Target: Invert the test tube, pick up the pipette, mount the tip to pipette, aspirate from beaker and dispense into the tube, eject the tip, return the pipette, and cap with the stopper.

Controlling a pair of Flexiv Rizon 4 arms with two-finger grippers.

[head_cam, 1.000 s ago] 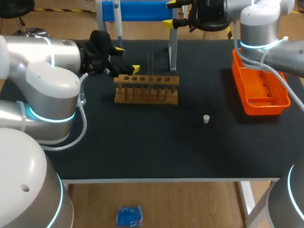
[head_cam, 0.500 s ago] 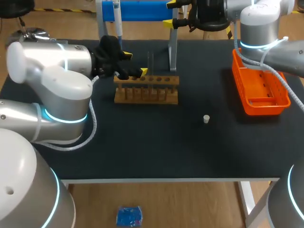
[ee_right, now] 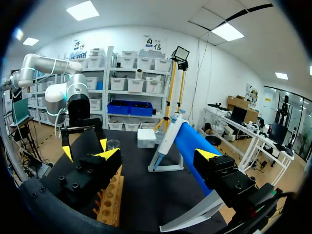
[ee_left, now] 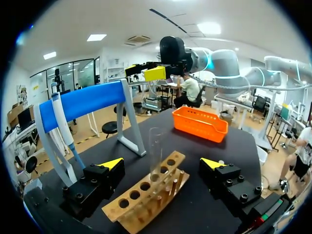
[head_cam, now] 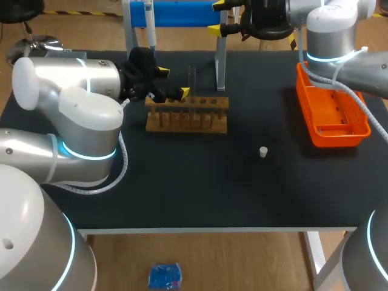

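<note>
**Tube upright in its rack, both grippers open**

A matte black table (head_cam: 200, 182) carries the whole set. Near its back middle stands a wooden rack (head_cam: 187, 114), an open two-level frame with a row of round holes in its top bar and its long axis running across the table. The test tube (ee_left: 155, 151), a slim cylinder of clear glass, stands in one of the middle holes with its long axis vertical; which end is up cannot be told.

The left gripper (head_cam: 173, 82) hangs at the rack's left end with its jaws wide apart. In the left wrist view the tube rises ahead between the yellow-tipped fingers, touching neither.

The pipette (ee_left: 61, 122), smooth white and blue plastic, hangs tip down on a stand (head_cam: 176, 15) with a blue rounded bar and white legs behind the rack.

The right gripper (ee_right: 157, 155) is above the stand at the table's back edge, jaws spread and holding nothing.

A small clear beaker (ee_right: 113, 144) sits on the table beyond the rack. An orange slotted plastic basket (head_cam: 303, 97) lies at the right edge, and a small white stopper (head_cam: 263, 151) stands alone between rack and basket
</note>
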